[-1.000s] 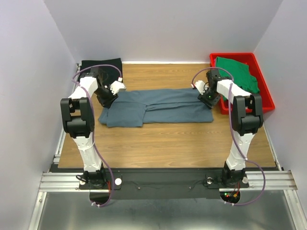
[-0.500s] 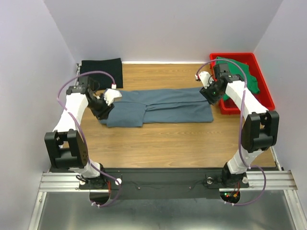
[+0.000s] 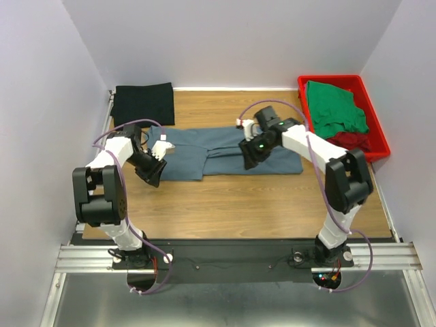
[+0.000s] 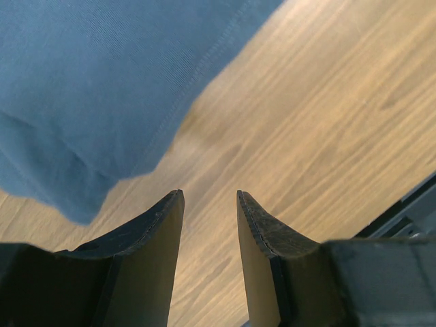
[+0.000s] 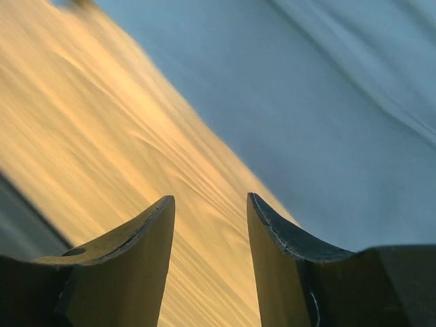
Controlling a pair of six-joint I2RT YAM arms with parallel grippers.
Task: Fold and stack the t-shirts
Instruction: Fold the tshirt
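A slate blue-grey t-shirt (image 3: pixel 225 153) lies folded lengthwise across the middle of the table. My left gripper (image 3: pixel 151 173) hovers at its near-left corner, open and holding nothing. In the left wrist view that gripper (image 4: pixel 210 197) is over bare wood, with the blue-grey t-shirt (image 4: pixel 102 88) just beyond it. My right gripper (image 3: pixel 247 162) is open and empty over the shirt's near edge at mid-length. In the right wrist view this gripper (image 5: pixel 210 199) is above wood beside the t-shirt's hem (image 5: pixel 327 122). A black t-shirt (image 3: pixel 143 102) lies folded at the back left. A green t-shirt (image 3: pixel 334 109) lies on a dark red one (image 3: pixel 351 139).
The red plastic tray (image 3: pixel 330 79) holding the green and dark red shirts stands at the back right, against the right wall. Bare wood (image 3: pixel 231 204) runs between the blue-grey shirt and the arms' bases. Grey walls close in the table on three sides.
My right gripper has swung left from the shirt's right end by the tray to its middle. My left gripper has moved nearer, from the far-left corner to the near-left corner.
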